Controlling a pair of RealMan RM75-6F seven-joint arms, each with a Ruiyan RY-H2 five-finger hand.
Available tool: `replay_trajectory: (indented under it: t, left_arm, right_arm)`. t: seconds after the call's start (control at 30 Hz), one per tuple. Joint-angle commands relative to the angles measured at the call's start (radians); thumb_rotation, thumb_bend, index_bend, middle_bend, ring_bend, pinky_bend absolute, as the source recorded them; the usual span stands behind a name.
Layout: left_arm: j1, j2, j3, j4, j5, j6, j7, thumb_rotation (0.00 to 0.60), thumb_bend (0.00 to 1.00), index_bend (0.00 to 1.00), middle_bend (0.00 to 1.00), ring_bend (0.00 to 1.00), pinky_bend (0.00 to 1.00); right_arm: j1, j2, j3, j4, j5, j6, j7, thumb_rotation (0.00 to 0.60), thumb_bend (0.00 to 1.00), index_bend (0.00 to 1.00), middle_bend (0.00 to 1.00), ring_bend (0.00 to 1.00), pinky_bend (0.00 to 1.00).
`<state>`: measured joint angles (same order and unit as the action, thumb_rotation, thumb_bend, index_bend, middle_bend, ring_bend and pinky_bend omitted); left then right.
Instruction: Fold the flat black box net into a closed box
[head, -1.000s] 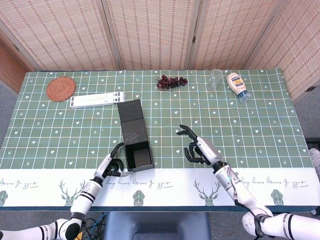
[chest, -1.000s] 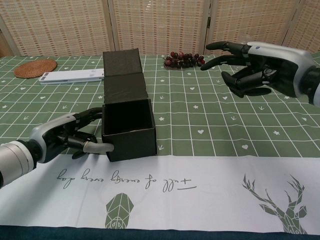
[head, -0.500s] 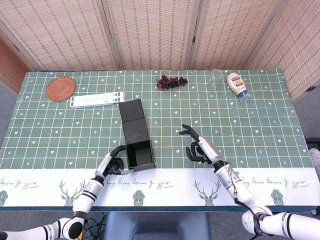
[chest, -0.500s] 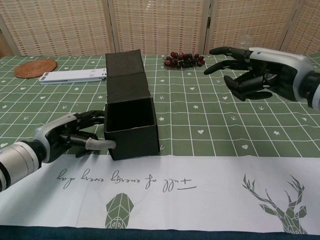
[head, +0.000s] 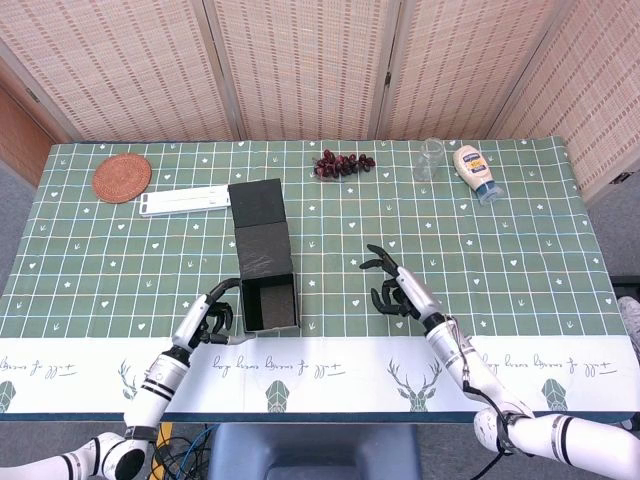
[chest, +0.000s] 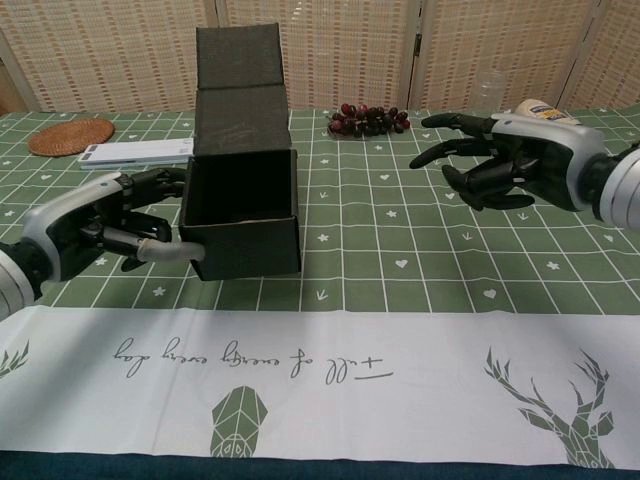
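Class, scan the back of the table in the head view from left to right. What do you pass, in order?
Woven coaster → white stand → box lid flap → grapes → clear glass → mayonnaise bottle.

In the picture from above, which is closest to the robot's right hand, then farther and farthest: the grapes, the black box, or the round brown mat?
From the right hand:
1. Black box, just to its left.
2. Grapes, at the table's far edge.
3. Round brown mat, far-left corner.
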<state>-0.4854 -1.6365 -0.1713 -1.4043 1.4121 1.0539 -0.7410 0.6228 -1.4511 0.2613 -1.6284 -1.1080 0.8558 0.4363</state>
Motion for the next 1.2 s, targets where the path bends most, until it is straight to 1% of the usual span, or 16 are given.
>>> replay_trajectory:
  t: [0.03, 0.07, 0.13, 0.27, 0.37, 0.6, 0.77, 0.83, 0.93, 0.97, 1.07, 1.2]
  left_arm:
    - [0.01, 0.039, 0.02, -0.06, 0.002, 0.002, 0.004, 0.6, 0.14, 0.31, 0.29, 0.68, 0.85]
    - [0.012, 0.048, 0.025, -0.078, 0.006, 0.003, 0.009, 0.6, 0.14, 0.31, 0.29, 0.68, 0.85]
    - [0.015, 0.059, 0.034, -0.105, 0.012, 0.008, 0.017, 0.6, 0.14, 0.31, 0.29, 0.68, 0.85]
    - [0.016, 0.082, 0.055, -0.163, 0.031, 0.009, 0.037, 0.6, 0.14, 0.31, 0.29, 0.68, 0.85]
    - [0.01, 0.096, 0.066, -0.204, 0.033, -0.006, 0.042, 0.6, 0.14, 0.31, 0.29, 0.68, 0.85]
    - [-0.009, 0.1, 0.072, -0.263, 0.038, -0.022, 0.075, 0.6, 0.14, 0.31, 0.29, 0.68, 0.85]
    - [-0.023, 0.083, 0.074, -0.272, 0.032, -0.034, 0.105, 0.6, 0.14, 0.31, 0.29, 0.68, 0.85]
    - [-0.029, 0.071, 0.073, -0.266, 0.021, -0.042, 0.115, 0.6, 0.14, 0.31, 0.29, 0.68, 0.85]
    - [-0.038, 0.053, 0.071, -0.253, 0.002, -0.057, 0.133, 0.6, 0.14, 0.31, 0.29, 0.68, 0.85]
    - [-0.04, 0.047, 0.07, -0.248, -0.004, -0.061, 0.139, 0.6, 0.14, 0.31, 0.29, 0.68, 0.85]
    - [-0.049, 0.027, 0.069, -0.224, -0.027, -0.08, 0.156, 0.6, 0.14, 0.31, 0.29, 0.68, 0.85]
    - [-0.061, 0.004, 0.066, -0.188, -0.063, -0.108, 0.188, 0.6, 0.14, 0.3, 0.29, 0.68, 0.85]
  right_arm:
    - [0.05, -0.037, 0.044, 0.031, 0.068, -0.04, -0.025, 0.6, 0.4, 0.0, 0.23, 0.74, 1.0]
    - [0.066, -0.051, 0.057, 0.039, 0.091, -0.047, -0.038, 0.6, 0.36, 0.0, 0.24, 0.74, 1.0]
    - [0.09, -0.072, 0.074, 0.051, 0.132, -0.061, -0.056, 0.6, 0.33, 0.0, 0.24, 0.74, 1.0]
    - [0.139, -0.12, 0.105, 0.075, 0.222, -0.077, -0.097, 0.6, 0.33, 0.0, 0.24, 0.74, 1.0]
    - [0.167, -0.151, 0.119, 0.087, 0.265, -0.071, -0.13, 0.6, 0.33, 0.0, 0.25, 0.74, 1.0]
    - [0.22, -0.228, 0.14, 0.12, 0.337, -0.052, -0.19, 0.6, 0.33, 0.0, 0.25, 0.74, 1.0]
    - [0.252, -0.275, 0.169, 0.134, 0.36, -0.047, -0.2, 0.6, 0.32, 0.0, 0.26, 0.74, 1.0]
    - [0.261, -0.286, 0.185, 0.129, 0.361, -0.046, -0.197, 0.6, 0.29, 0.0, 0.26, 0.74, 1.0]
    - [0.265, -0.287, 0.202, 0.102, 0.357, -0.049, -0.188, 0.6, 0.21, 0.0, 0.27, 0.74, 1.0]
    - [0.264, -0.284, 0.205, 0.093, 0.355, -0.051, -0.185, 0.6, 0.18, 0.0, 0.28, 0.74, 1.0]
    - [0.253, -0.261, 0.213, 0.041, 0.34, -0.065, -0.168, 0.6, 0.08, 0.0, 0.29, 0.74, 1.0]
    - [0.237, -0.217, 0.212, -0.02, 0.324, -0.087, -0.155, 0.6, 0.03, 0.0, 0.3, 0.74, 1.0]
